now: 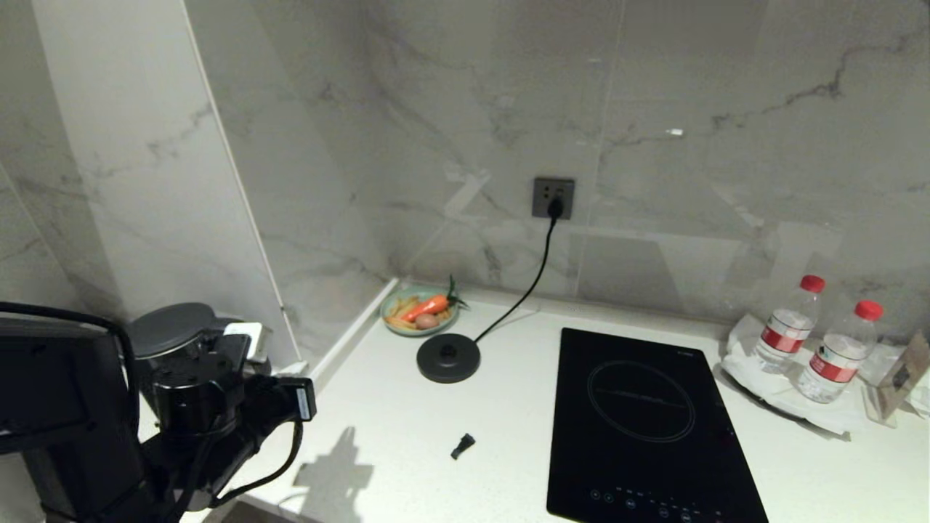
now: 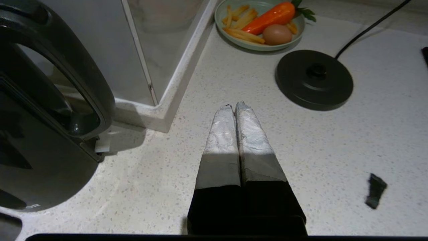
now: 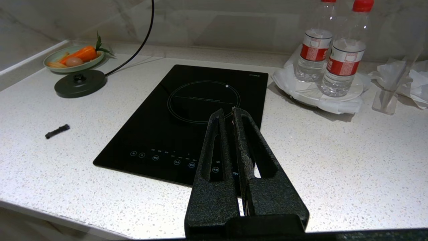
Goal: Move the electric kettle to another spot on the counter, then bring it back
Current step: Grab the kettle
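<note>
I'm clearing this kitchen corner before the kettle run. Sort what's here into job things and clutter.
For the job:
- kettle, standing off its base
- counter
- left gripper, shut, empty, beside the kettle

Just lying about:
- power base
- plate of food
- cooktop
- two water bottles
- small black scrap

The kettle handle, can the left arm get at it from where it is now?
Probably yes. The electric kettle stands right beside the left pincer, its loop handle facing that way over bare counter. The pincer is shut, so it must open first.
</note>
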You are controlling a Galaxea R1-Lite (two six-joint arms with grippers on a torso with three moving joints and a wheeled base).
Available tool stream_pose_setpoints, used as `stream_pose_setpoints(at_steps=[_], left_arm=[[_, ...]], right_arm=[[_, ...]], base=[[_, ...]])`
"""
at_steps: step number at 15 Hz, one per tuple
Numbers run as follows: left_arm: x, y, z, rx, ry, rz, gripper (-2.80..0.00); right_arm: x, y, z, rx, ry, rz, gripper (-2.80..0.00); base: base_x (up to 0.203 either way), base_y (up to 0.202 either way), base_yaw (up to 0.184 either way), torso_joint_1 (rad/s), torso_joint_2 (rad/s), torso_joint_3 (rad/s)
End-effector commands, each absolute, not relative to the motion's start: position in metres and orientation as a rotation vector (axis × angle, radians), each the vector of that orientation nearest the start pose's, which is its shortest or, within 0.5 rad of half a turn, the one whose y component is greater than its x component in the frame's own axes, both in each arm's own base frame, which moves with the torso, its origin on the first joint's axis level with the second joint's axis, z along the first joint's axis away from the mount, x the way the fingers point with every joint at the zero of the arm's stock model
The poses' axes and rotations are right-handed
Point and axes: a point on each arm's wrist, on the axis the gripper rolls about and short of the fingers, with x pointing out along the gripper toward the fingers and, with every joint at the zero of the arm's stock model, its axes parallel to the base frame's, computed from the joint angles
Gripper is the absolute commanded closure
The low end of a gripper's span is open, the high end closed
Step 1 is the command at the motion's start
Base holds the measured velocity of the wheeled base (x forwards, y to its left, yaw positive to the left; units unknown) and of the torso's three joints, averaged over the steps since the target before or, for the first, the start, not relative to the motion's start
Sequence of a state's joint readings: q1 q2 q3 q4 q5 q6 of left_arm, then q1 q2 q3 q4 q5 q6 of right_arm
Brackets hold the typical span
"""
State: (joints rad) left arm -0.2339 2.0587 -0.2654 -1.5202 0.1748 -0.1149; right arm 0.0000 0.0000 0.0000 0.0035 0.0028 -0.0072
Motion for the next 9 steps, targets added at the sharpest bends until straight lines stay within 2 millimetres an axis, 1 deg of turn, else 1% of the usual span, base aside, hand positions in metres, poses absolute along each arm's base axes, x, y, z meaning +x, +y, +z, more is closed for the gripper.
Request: stream_pose_setpoints(at_steps=[1,4,5,9], left_arm=[[0.282,-0.053,0.033,-0.053,0.301,-0.007,0.0],[0.29,-0.044,0.025,-0.045,0.312,0.026,0.0],[0.293,-0.043,0.023,-0.042,0.312,0.032,-2.8],[0.305,-0.029,0.029,-0.054,0.267,0.079,-2.8]], right_arm=[[-0.023,0.0,0.075,-0.008,0.003,0.003,0.0],[-0.023,0.0,0.075,-0.008,0.003,0.003,0.0],[-0.023,0.0,0.075,-0.008,0.003,0.003,0.0],[-0.023,0.0,0.075,-0.008,0.003,0.003,0.0]], base=[[0.0,0.0,0.0,0.0,0.0,0.0],[0.0,0.0,0.0,0.0,0.0,0.0],[0.0,0.0,0.0,0.0,0.0,0.0],[0.0,0.0,0.0,0.0,0.0,0.0]])
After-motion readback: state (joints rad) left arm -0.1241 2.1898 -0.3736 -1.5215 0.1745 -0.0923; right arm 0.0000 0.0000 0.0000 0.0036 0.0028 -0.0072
